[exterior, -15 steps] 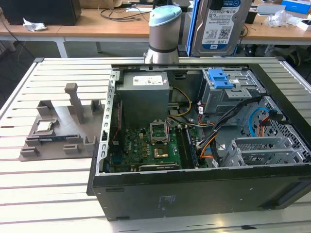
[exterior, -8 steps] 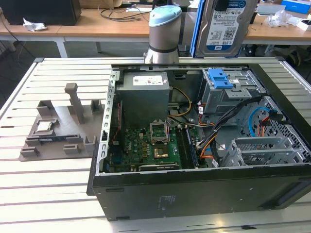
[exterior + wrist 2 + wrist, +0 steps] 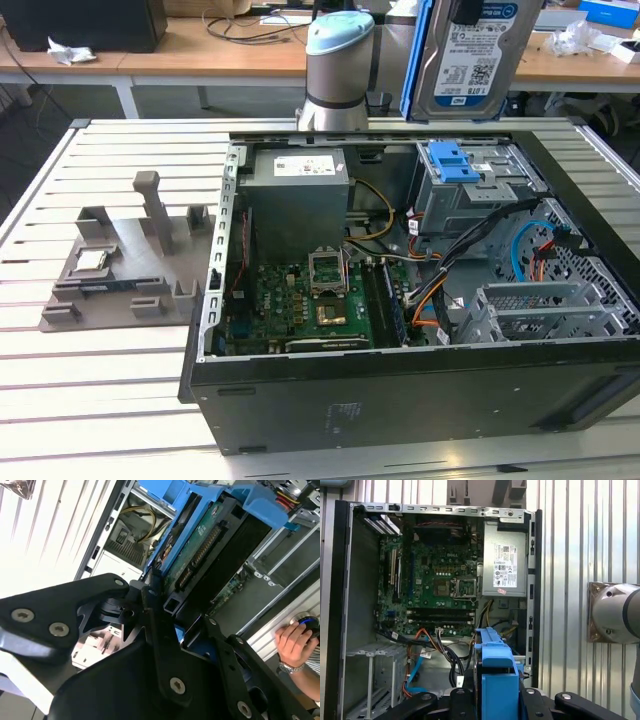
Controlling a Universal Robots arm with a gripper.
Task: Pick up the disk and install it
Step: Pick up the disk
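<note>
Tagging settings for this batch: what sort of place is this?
Probably a robotics lab: an open computer case lies on a slatted metal table, wooden desks stand behind, and the gripper holds the disk above it.

The disk [image 3: 470,60] (silver, blue carrier frame, white-and-blue label) hangs upright above the open computer case [image 3: 400,395].

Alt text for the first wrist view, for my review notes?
The gripper holds the blue-framed disk above the open computer case, where the motherboard and power supply lie exposed. The case rests on a slatted table.
</note>
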